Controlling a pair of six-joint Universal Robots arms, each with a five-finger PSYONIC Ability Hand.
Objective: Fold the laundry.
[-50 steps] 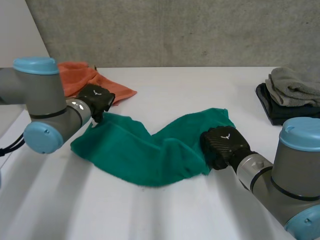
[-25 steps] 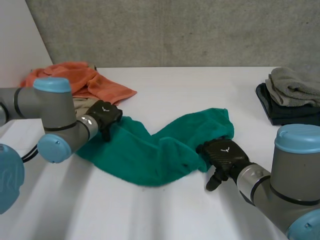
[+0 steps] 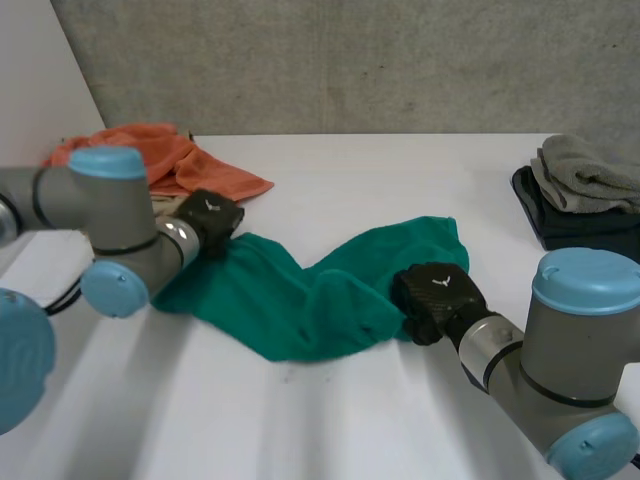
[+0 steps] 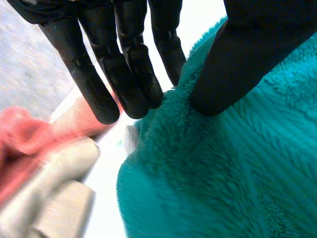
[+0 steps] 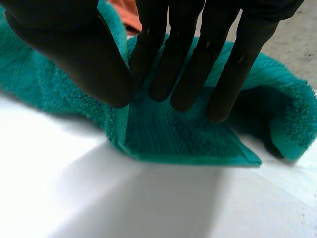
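White desk (image 3: 380,180) runs back to a rough grey wall (image 3: 350,60), with loose laundry at one side and a small stack at the other. The green towel (image 3: 300,300) lies rumpled across the middle of the desk, stretched in a wavy band between the two hands.

The left hand (image 3: 208,215) sits at the towel's far left end. In its wrist view the thumb (image 4: 228,74) presses down on the pile while the straight fingers (image 4: 129,74) meet the towel's edge from the other side, so a ridge of green cloth is pinched between them. The right hand (image 3: 435,290) is at the towel's near right edge. In its wrist view the thumb (image 5: 74,54) and the straight fingers (image 5: 188,64) close on a raised fold of the hem, and the fingertips rest on a flat corner of the towel that lies on the desk.

An orange cloth (image 3: 190,160) is heaped at the far left of the desk, just behind the left hand. A beige cloth (image 4: 54,208) lies beside it, close to the towel's left end. The left arm (image 3: 100,220) crosses in front of part of this heap. At the far right edge, well apart from the towel, a folded grey towel (image 3: 590,172) lies on top of a dark folded item (image 3: 555,225). The right arm (image 3: 560,350) reaches in from the near right corner.
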